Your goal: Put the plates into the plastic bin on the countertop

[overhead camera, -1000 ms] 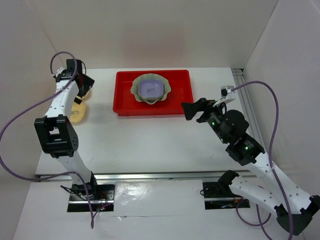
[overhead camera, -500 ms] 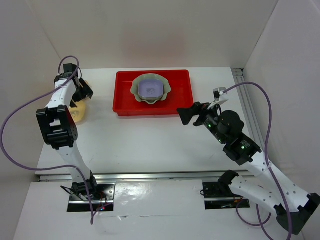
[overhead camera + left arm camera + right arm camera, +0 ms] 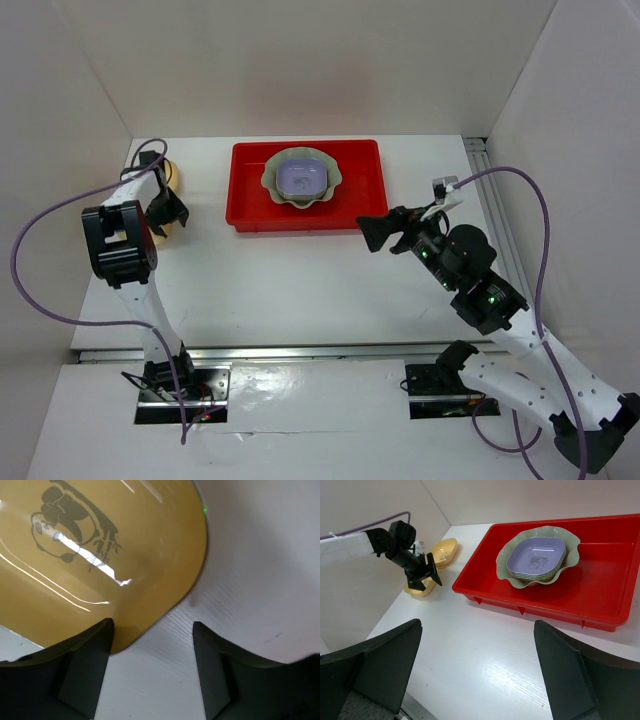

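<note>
The red plastic bin (image 3: 250,190) stands at the back centre of the countertop (image 3: 300,280). It holds the pale green scalloped plate (image 3: 272,180) with a lavender dish (image 3: 303,177) nested in it. Both also show in the right wrist view, the plate (image 3: 570,542) and the dish (image 3: 537,552). A yellow dish (image 3: 444,551) and a tan dish (image 3: 417,591) lie left of the bin. My left gripper (image 3: 166,211) is open, low over the tan dish. A golden panda-print dish (image 3: 100,555) has its corner by the left finger (image 3: 85,670). My right gripper (image 3: 375,232) is open and empty, in front of the bin.
White walls enclose the countertop on the left, back and right. A metal rail (image 3: 490,200) runs along the right edge. The left arm's purple cable (image 3: 40,240) loops out by the left wall.
My left gripper has swung from the back left corner toward the near side and come down over the tan dish. My right gripper has shifted slightly left. The bin and its dishes have not moved.
</note>
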Robot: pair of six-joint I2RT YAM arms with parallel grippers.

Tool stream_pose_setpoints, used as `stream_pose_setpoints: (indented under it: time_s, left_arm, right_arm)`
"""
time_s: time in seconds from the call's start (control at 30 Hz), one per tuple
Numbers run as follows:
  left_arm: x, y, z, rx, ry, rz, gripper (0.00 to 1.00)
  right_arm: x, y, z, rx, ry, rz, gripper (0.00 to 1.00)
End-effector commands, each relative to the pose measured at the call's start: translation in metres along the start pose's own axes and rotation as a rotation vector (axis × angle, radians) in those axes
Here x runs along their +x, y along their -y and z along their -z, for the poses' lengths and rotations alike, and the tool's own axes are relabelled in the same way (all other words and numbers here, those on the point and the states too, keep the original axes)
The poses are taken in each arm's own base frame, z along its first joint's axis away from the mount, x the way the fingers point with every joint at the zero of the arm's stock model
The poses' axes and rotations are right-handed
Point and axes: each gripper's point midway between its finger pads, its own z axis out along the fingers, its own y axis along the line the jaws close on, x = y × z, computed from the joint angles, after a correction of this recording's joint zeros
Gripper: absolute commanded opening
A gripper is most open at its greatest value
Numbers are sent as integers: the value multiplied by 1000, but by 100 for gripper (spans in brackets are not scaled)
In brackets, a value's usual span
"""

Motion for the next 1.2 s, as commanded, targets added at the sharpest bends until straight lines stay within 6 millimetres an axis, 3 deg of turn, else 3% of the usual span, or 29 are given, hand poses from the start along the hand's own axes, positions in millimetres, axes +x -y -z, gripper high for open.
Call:
stream_pose_setpoints:
  time_s: [0.0,0.07,0.17,0.23,0.3,0.4,0.47,0.57,0.63,0.7,0.77,0.8,0.87,0.93,1.0,1.03,1.07,1.1,1.17]
  left_arm:
    - [6,-8,-12,-17,-27,12,65]
    - [7,-8,-12,-17,-28,12,47]
    - [12,-10,-10,-29,-48,20,33]
    - [7,-10,-3,-19,-30,24,32]
    - [11,-14,0,-36,-36,21,13]
    - [21,-18,15,-28,-58,41,0]
    - [20,-12,31,6,-31,35,0]
    - [11,0,72,47,52,11,0]
    - [-4,10,106,93,135,-4,0]
    - [-3,25,129,121,151,-54,0]
    - [-19,45,165,171,225,-90,0]
    - [-18,69,190,243,239,-134,0]
    - [-11,96,201,296,227,-194,0]
    - [2,139,228,408,240,-263,0]
    - [29,182,230,488,192,-346,0]
    - [29,200,246,541,223,-374,0]
    - [36,216,250,574,218,-398,0]
    - [53,240,258,625,220,-459,0]
    - [64,274,258,675,229,-494,0]
  right_arm:
    - [-13,-7,-3,-32,53,7,100]
    - [-10,-6,-4,-32,52,7,100]
    - [-11,-5,-4,-23,56,7,100]
    - [-7,-3,-5,-19,48,8,100]
    - [-9,-4,-5,-23,56,7,100]
    - [-9,-4,-5,-23,56,7,100]
    - [-12,-4,-6,-20,69,-6,100]
    - [-9,-3,-8,-16,60,-15,100]
    - [-6,-4,-10,-20,48,-14,100]
    - [-6,-4,-10,-20,48,-23,100]
    - [-11,-5,-10,-15,60,-33,100]
    - [-12,-3,-7,-6,63,-34,100]
    - [-16,0,-4,16,74,-34,100]
    - [-21,4,0,48,85,-45,100]
    - [-35,4,7,61,119,-62,100]
    - [-43,5,10,81,134,-64,100]
    - [-51,5,16,88,156,-68,100]
    - [-58,5,23,89,179,-73,100]
    - [-70,5,30,107,196,-76,100]
